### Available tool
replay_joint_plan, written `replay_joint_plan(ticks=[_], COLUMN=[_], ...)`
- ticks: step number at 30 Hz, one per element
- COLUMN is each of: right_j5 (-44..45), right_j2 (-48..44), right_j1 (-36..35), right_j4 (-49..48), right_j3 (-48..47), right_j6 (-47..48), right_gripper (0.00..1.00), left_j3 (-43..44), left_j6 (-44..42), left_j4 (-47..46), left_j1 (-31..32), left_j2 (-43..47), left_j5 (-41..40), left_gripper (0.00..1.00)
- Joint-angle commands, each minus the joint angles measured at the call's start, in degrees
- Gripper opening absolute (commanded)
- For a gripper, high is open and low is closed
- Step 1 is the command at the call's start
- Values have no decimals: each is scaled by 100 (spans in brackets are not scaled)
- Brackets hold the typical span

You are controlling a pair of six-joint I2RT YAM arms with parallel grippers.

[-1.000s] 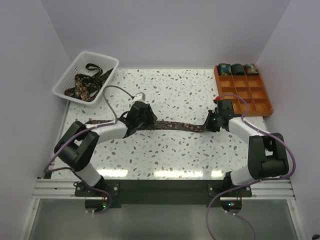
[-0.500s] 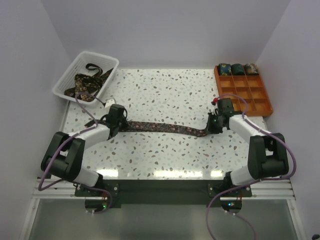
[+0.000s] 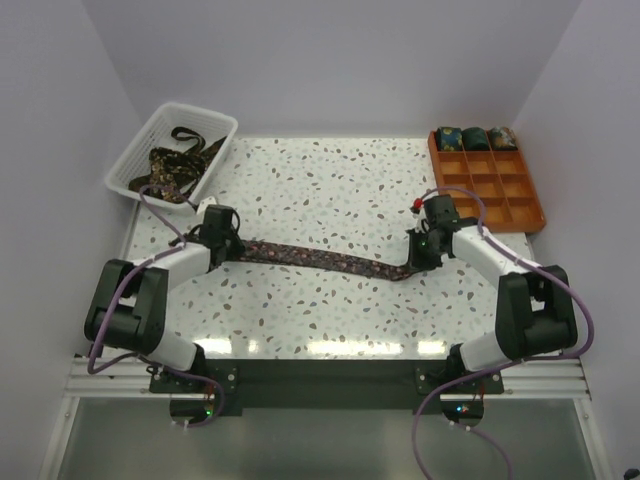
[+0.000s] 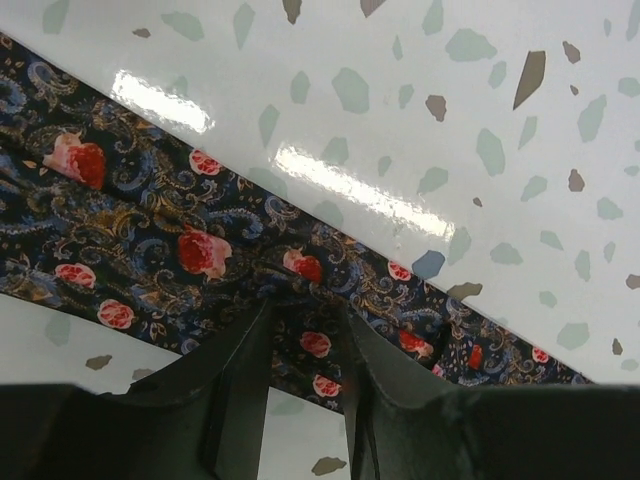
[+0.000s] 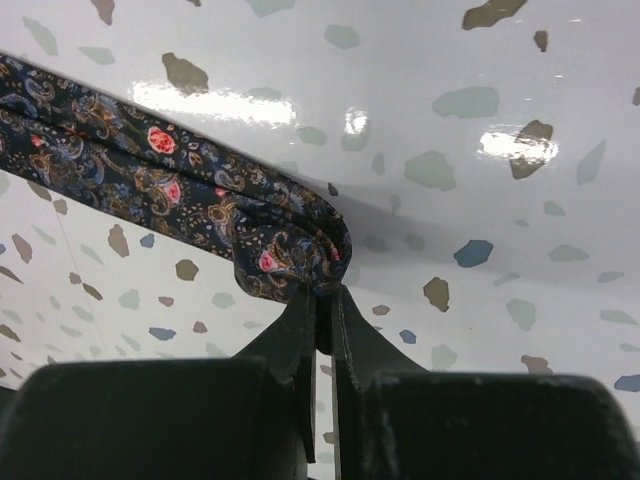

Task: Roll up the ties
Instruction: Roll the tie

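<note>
One dark floral tie (image 3: 320, 258) lies stretched across the table between my two grippers. My left gripper (image 3: 226, 242) is at its left, wider part. In the left wrist view its tips (image 4: 308, 315) stand partly open and press on the tie (image 4: 150, 230), and the fabric wrinkles between them. My right gripper (image 3: 415, 262) is shut on the tie's right end, where the fabric is curled into a small roll (image 5: 295, 250) just ahead of the tips (image 5: 325, 290). Loose ties (image 3: 175, 170) lie in the basket. Three rolled ties (image 3: 475, 138) fill the tray's back row.
The white mesh basket (image 3: 125, 172) stands at the back left, close behind my left arm. The orange gridded tray (image 3: 500, 187) stands at the back right, just beyond my right gripper. White walls close in the table on three sides.
My left gripper has travelled left along the tie, toward the basket side. The tie now lies straighter. My right gripper has shifted slightly toward the front, still pinching the rolled end.
</note>
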State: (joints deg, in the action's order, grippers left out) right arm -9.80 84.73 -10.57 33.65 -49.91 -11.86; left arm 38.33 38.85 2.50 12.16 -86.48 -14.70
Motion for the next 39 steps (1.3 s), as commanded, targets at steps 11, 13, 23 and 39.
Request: replay_joint_plan(ticks=[11, 13, 23, 39], right_j5=[865, 884, 1577, 2948], right_j2=[-168, -115, 140, 465], right_j1=[-305, -323, -516, -903], right_j4=[414, 476, 757, 1170], right_j3=[-537, -616, -862, -994], right_j6=[209, 271, 220, -387], right_gripper=[0, 0, 0, 0], left_j3=[-88, -71, 70, 729], left_j6=[-519, -510, -106, 1089], left_j4=[331, 269, 155, -2060], left_j1=[-628, -514, 531, 2703], left_j2=[253, 482, 1256, -640], left_j5=[731, 960, 1320, 2155], left_gripper=[41, 43, 50, 33])
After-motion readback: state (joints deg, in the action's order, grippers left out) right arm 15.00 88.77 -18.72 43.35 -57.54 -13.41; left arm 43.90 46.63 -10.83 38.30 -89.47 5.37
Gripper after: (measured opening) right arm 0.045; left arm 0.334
